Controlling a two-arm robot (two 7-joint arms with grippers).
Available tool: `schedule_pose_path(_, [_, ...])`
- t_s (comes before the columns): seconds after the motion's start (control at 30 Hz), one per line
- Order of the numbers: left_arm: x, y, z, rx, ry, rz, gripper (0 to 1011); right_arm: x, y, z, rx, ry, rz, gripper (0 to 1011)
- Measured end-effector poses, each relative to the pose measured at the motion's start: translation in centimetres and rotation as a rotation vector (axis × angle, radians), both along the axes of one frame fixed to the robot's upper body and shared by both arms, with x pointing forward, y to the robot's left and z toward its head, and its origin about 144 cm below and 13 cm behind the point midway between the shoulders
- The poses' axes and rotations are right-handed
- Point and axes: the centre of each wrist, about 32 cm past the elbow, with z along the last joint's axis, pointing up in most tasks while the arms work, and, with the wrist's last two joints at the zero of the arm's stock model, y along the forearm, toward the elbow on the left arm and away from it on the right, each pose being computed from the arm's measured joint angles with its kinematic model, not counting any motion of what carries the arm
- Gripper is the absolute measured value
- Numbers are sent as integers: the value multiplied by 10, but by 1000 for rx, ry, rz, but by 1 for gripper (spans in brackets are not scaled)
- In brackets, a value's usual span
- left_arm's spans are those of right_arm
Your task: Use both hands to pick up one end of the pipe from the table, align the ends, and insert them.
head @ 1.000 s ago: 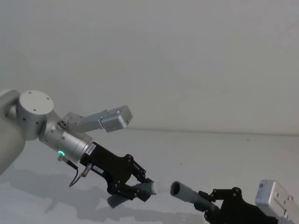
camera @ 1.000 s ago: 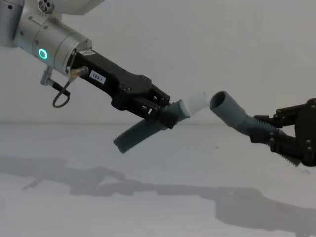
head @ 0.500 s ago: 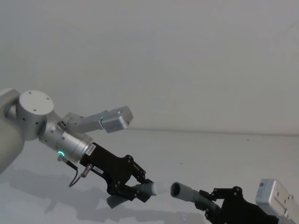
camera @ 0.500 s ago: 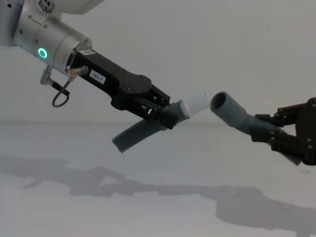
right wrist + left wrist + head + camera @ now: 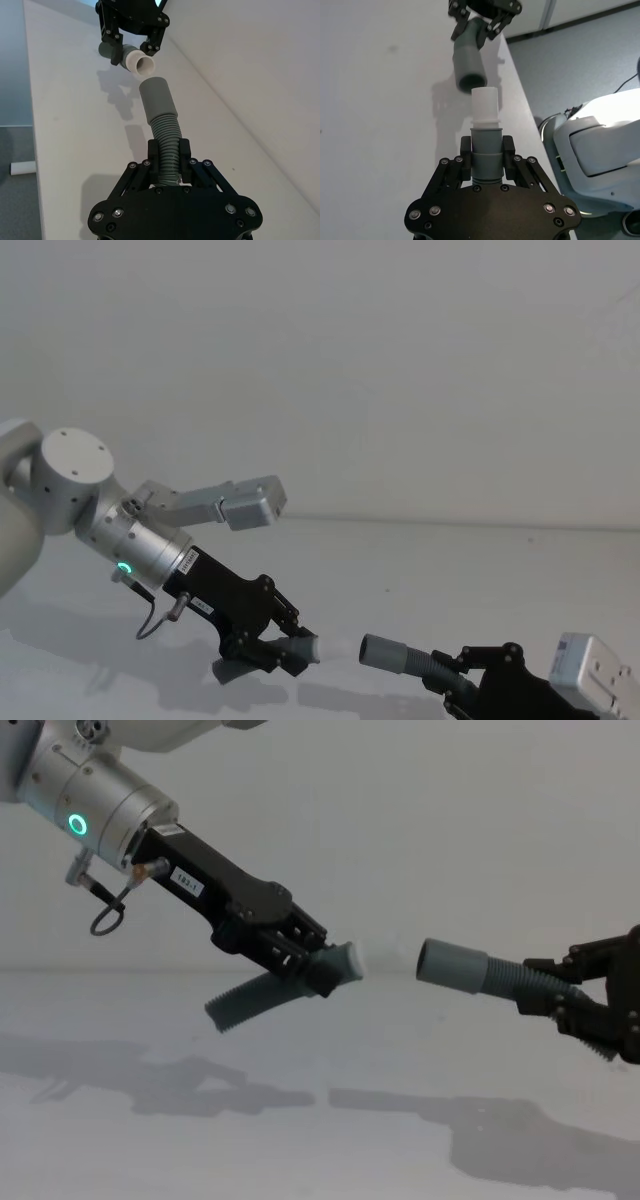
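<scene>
Gripping, left gripper (image 5: 318, 963): clamped on the white-tipped hose piece (image 5: 262, 995), held above the table (image 5: 300, 1140).
Gripping, right gripper (image 5: 553, 992): clenched on the socket hose piece (image 5: 470, 969).
Ends: facing, apart.

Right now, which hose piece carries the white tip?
The hose piece held by the left gripper; its cuff ends in a white tip. The right gripper's piece ends in an open grey socket.
</scene>
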Motion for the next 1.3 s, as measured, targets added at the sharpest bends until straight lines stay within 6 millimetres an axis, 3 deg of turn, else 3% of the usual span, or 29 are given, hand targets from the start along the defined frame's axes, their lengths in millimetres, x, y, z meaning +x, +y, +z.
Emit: schedule_pose_path(1.3, [5, -2, 7, 87, -66, 50, 327, 1, 5, -3, -7, -67, -27, 215])
